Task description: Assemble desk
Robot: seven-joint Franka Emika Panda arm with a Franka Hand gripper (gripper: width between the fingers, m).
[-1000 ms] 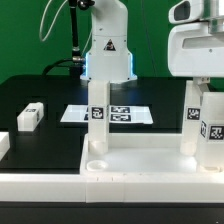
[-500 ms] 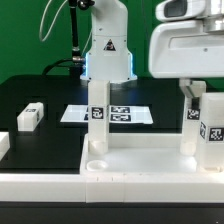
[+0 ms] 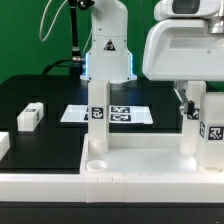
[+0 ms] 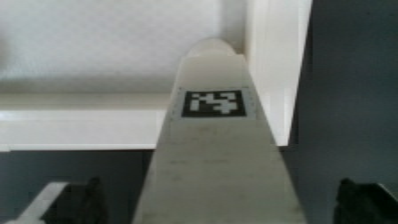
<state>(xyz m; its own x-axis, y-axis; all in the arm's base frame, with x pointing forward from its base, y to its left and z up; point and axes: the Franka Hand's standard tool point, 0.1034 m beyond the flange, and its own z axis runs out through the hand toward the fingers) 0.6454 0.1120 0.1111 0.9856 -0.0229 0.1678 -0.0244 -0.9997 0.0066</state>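
Over the black table (image 3: 40, 92), the leg (image 4: 214, 160) stands upright between wide-open jaws.

No words or numbers can be read. Black-and-white square tags mark the white square plastic post legs (image 3: 97, 128), one leg (image 4: 214, 165) seen close in the wrist view, and the thin flat white marker board (image 3: 72, 113). A small dark triangular sign sits on the white robot base (image 3: 108, 62).

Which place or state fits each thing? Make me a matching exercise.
1 loose white square plastic leg
2 thin flat white marker board
3 two-finger gripper
4 white tagged square post

A open, astride another tagged leg
B on the black table, exterior view's left
C flat before the robot base
D upright in the white tabletop panel

Pairs: 1-B, 2-C, 3-A, 4-D.
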